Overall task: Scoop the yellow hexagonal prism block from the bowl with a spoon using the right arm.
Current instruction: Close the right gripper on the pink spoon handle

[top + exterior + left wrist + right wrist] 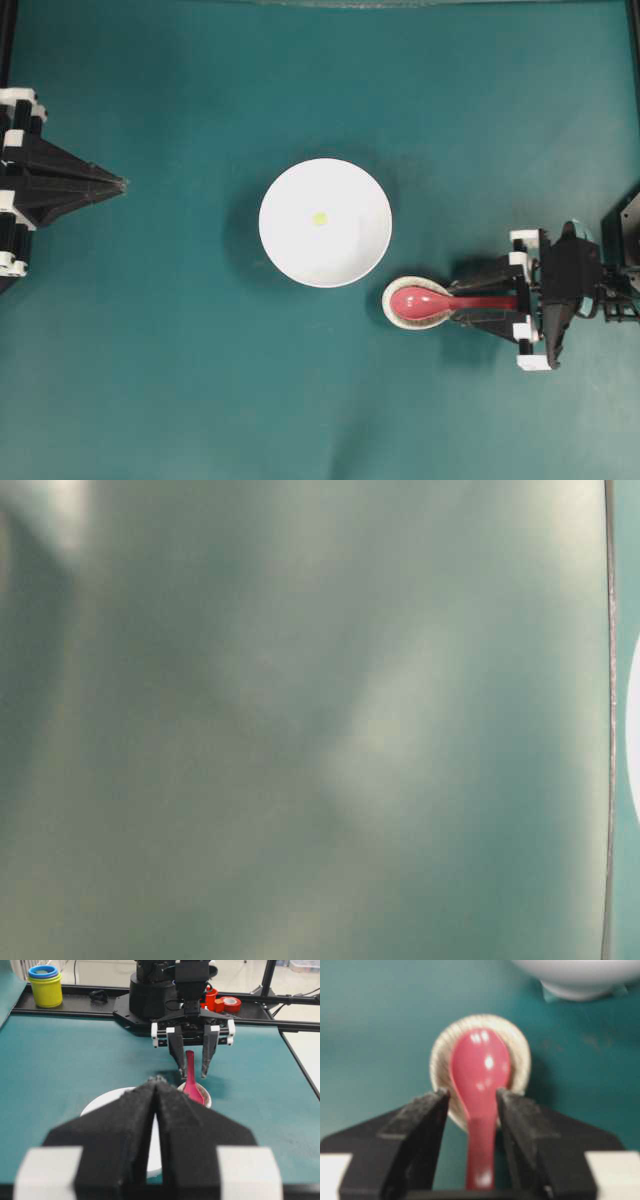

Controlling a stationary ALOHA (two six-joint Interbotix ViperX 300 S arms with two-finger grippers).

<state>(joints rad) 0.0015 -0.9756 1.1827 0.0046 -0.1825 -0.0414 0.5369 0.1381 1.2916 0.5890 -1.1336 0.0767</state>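
Note:
The tiny yellow hexagonal block [319, 218] lies near the middle of the white bowl [340, 258]. The pink-red spoon [425, 301] lies with its scoop in a small speckled spoon rest [391, 309], just right of and below the bowl. My right gripper [462, 301] is open, with one jaw on each side of the spoon's handle. In the right wrist view the spoon [480, 1075] runs between the jaws of my right gripper [472, 1094], with gaps on both sides. My left gripper [122, 184] is shut and empty at the far left, pointing at the bowl [100, 1102].
Off the mat behind the right arm's base stand a yellow cup stack with a blue ring [45, 985] and red tape rolls [230, 1004]. The bowl's edge [580, 980] is just beyond the spoon rest [440, 1055]. The table-level view is a blur.

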